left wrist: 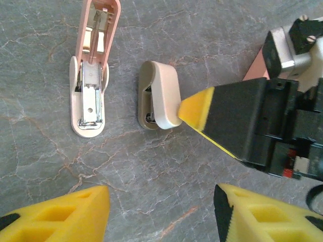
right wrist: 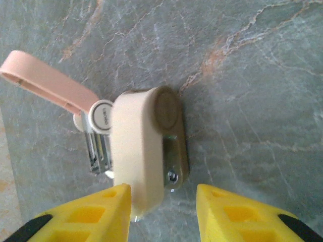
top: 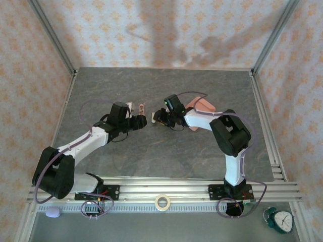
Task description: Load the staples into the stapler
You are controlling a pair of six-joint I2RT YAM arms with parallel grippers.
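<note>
The pink stapler point(left wrist: 94, 60) lies swung open flat on the grey table, its metal channel and spring facing up; it also appears as the stapler point(top: 142, 108) and the stapler point(right wrist: 48, 80). Right of it stands a small cream-and-olive stapler-shaped device point(left wrist: 160, 96). My right gripper point(right wrist: 162, 195) is open around the near end of that device point(right wrist: 141, 151); its left finger sits against the cream side, and the right one stands apart. My left gripper point(left wrist: 160, 206) hovers open over bare table just in front of both items. The staples are out of view.
A shallow pink tray point(top: 204, 105) lies behind the right gripper point(top: 157, 119), and its corner point(left wrist: 256, 64) shows past the right arm. The left gripper point(top: 143, 120) is close to the right one. A tape roll point(top: 162, 201) and a clock point(top: 280, 220) sit beyond the front rail.
</note>
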